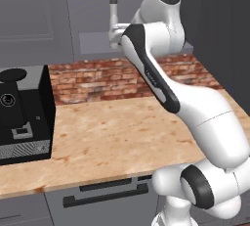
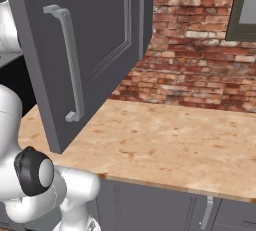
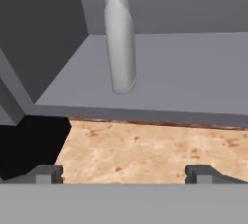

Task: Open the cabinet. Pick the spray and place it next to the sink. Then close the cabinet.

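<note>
The cabinet stands open. Its dark-grey door with the long silver bar handle swings out over the counter. Inside, the pale spray stands upright on the grey cabinet floor. In the hand view the spray is a pale rounded column straight ahead, on the cabinet floor just behind its front edge. My gripper is open, fingertips wide apart, short of the spray with nothing between them. My white hand sits at the cabinet's lower front edge, just in front of the spray. The sink is out of view.
A black coffee machine stands on the left of the wooden counter, below the cabinet. A brick backsplash runs behind. Grey drawer fronts with black handles sit under the counter. A dark-framed window is at the right.
</note>
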### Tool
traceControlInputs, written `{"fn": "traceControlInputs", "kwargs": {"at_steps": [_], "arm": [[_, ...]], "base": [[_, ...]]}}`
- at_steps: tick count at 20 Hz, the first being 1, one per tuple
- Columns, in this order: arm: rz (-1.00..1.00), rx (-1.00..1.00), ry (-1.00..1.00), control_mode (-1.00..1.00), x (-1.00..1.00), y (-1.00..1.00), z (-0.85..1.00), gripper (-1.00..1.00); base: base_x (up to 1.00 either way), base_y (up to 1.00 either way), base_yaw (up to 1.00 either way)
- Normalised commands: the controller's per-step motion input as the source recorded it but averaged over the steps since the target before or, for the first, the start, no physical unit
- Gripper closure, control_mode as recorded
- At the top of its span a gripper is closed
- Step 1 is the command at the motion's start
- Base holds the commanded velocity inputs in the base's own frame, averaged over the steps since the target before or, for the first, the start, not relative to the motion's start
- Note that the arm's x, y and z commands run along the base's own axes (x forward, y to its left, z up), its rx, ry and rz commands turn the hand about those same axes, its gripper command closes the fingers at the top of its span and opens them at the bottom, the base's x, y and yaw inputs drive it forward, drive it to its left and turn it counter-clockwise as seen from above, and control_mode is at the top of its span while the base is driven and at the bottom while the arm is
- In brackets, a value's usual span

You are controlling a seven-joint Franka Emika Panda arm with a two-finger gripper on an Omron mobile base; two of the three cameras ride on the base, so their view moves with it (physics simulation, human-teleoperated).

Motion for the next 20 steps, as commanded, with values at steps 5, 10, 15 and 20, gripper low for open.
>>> {"fn": "traceControlInputs", "kwargs": {"at_steps": [5, 10, 15, 20], "arm": [[-0.06, 0.00, -0.03, -1.00, 0.26, 0.00, 0.02, -1.00], [-0.05, 0.00, 0.00, -1.00, 0.39, 0.00, 0.22, -1.00], [-0.02, 0.03, 0.01, -1.00, 0.30, 0.00, 0.26, -1.00], [0.00, 0.02, 0.01, -1.00, 0.05, 0.13, 0.03, -1.00]], "base": [[0.00, 0.00, 0.00], [0.00, 0.00, 0.00], [0.00, 0.00, 0.00], [0.00, 0.00, 0.00]]}}
